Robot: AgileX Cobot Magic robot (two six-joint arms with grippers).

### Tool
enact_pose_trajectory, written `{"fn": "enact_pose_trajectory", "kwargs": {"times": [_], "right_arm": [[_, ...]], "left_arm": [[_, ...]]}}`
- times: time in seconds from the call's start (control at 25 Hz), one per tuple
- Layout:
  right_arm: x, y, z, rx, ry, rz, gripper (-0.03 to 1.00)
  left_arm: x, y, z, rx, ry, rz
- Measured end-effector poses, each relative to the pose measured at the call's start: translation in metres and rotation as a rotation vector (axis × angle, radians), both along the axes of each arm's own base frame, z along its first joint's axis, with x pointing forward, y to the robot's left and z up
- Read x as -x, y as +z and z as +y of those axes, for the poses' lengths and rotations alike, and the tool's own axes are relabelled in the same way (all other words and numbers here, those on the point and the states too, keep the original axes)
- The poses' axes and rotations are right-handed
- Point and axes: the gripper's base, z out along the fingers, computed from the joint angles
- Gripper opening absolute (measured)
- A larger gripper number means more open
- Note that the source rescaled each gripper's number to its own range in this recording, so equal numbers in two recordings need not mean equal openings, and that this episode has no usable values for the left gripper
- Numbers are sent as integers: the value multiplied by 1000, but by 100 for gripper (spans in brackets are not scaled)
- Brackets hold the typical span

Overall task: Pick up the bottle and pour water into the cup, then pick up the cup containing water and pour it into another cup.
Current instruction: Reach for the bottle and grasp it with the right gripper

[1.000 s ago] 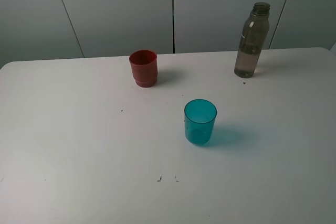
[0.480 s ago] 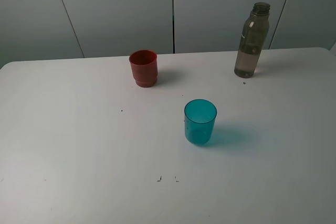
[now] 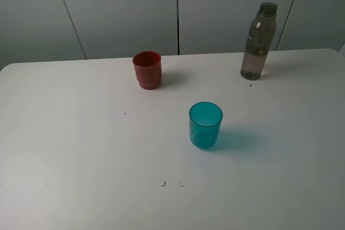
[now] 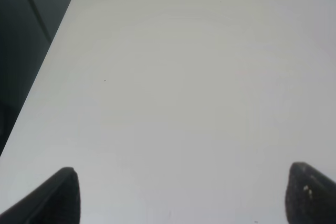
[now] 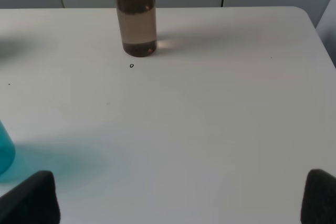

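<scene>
Bottle stands upright at the far right of the bench, uncapped as far as the high view shows, with a liquid level visible partway up its body. Nothing touches it.

Teal cup: upright, near the middle of the bench, well apart from the bottle. No water visible in it; judged empty, though the tinted wall makes this uncertain.

Red cup: upright, far side of the bench, left of centre, well apart from both other items.

Progress, judged from the layout: nothing done yet. Remaining steps are grasping the bottle, pouring into the teal cup, then lifting the teal cup and pouring into the red cup.

Right claw: fingers spread fully wide, empty, touching nothing. Its wrist view shows the bottle ahead across bare bench and an edge of the teal cup off to one side.

Left claw: fingertips also stand wide apart, nothing between them, only bare bench beneath. None of the task items appears in its view.

Neither arm appears in the high view.
</scene>
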Motion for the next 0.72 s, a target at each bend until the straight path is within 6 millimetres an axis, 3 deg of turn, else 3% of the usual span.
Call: {"fn": "enact_pose_trajectory", "kwargs": {"times": [0.72], "right_arm": [[0,0,0,0,0,0,100]], "left_arm": [[0,0,0,0,0,0]]}}
